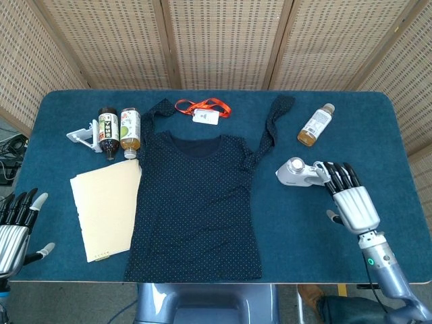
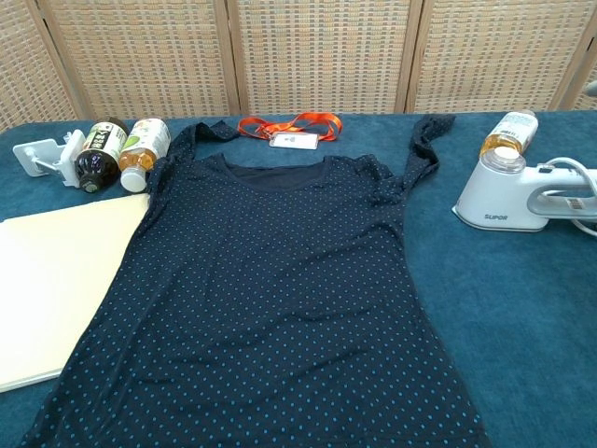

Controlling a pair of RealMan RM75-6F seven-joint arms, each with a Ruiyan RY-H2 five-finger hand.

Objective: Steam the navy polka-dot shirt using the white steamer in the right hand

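Observation:
The navy polka-dot shirt (image 1: pixel 196 199) (image 2: pixel 270 289) lies flat in the middle of the table, neck toward the far side, sleeves spread. The white steamer (image 1: pixel 299 173) (image 2: pixel 518 196) stands on the table to the shirt's right, untouched. My right hand (image 1: pixel 351 201) hovers just near-right of the steamer, fingers extended and apart, holding nothing; its fingertips reach toward the steamer's handle. My left hand (image 1: pixel 15 226) is at the table's near left edge, fingers spread, empty. Neither hand shows in the chest view.
Two drink bottles (image 1: pixel 119 128) and a white clip stand (image 1: pixel 82 135) lie at the far left. A cream folder (image 1: pixel 106 206) sits left of the shirt. An orange lanyard with badge (image 1: pixel 204 109) lies beyond the collar. Another bottle (image 1: pixel 315 125) lies beyond the steamer.

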